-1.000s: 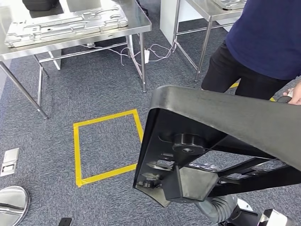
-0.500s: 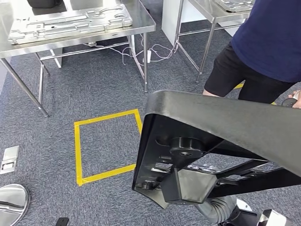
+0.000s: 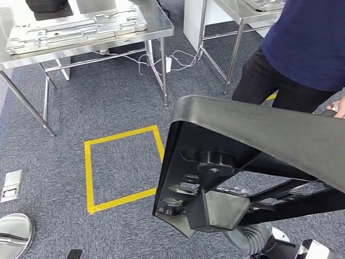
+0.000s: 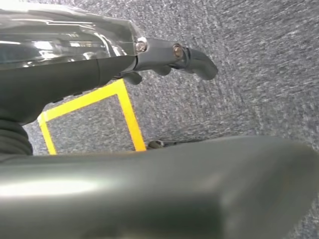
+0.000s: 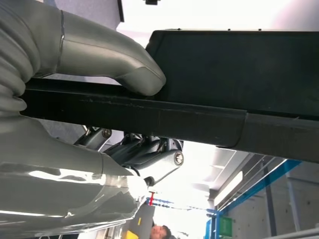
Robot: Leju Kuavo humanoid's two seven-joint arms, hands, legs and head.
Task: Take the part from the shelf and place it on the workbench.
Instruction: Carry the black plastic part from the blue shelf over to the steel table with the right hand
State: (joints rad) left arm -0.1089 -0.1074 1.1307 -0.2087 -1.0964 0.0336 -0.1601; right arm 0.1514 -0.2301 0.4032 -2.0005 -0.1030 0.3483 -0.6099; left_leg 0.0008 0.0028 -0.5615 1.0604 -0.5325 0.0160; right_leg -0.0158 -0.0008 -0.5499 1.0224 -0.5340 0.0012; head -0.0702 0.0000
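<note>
A large black frame part point(image 3: 260, 135) with a round boss and cross bars hangs tilted over the carpet at the right of the head view. My right hand point(image 3: 249, 237) holds it from beneath, mostly hidden by the part. In the right wrist view the thumb point(image 5: 127, 67) presses on a black bar of the part point(image 5: 233, 74), with the fingers point(image 5: 158, 164) under it. My left hand point(image 4: 112, 64) hangs over the carpet with its fingers point(image 4: 188, 57) stretched out and nothing in them. The steel workbench point(image 3: 160, 24) stands at the far left.
A silver pressed panel point(image 3: 77, 27) lies on the workbench. A yellow tape square point(image 3: 122, 167) marks the carpet between me and it. A person point(image 3: 301, 48) in a dark blue top stands close at the right. Cables point(image 3: 174, 59) lie by the table legs.
The whole picture swayed slightly and came back, so the camera moved. The black part stays in my right hand at the same tilt.
</note>
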